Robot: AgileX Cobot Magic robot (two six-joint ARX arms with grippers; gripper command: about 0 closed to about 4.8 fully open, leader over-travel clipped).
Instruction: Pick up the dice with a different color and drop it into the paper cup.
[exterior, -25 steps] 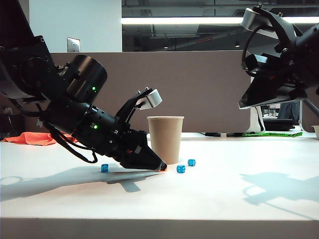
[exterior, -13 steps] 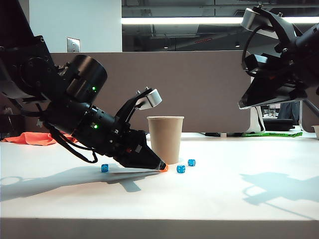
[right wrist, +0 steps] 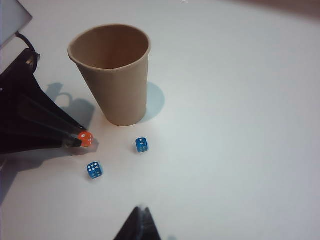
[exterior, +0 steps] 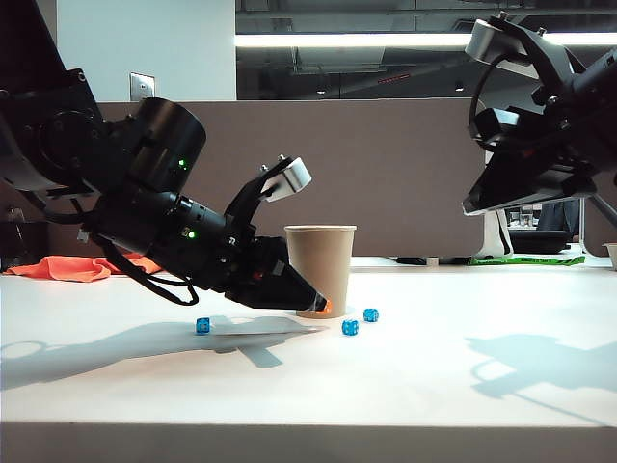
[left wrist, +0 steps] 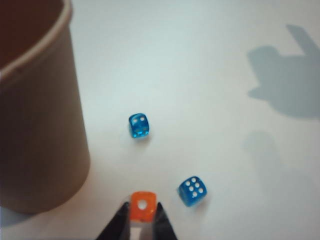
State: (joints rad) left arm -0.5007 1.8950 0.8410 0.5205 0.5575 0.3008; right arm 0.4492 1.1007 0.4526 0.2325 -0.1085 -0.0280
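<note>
Now orange die (left wrist: 142, 205) in left end effector (left wrist: 142, 220), right end effector (right wrist: 136, 226) apart.

The left gripper (exterior: 324, 306), which a second ago has its tips down at the table (exterior: 405, 386), now sits a little higher with the orange die (exterior: 327, 306) pinched between its fingers, the die clear of the table surface just in front of the lower wall of the paper cup (exterior: 320, 265). The left arm's wrist is tilted up compared with the earlier pictures, so its shadow on the table shifts slightly.
</note>
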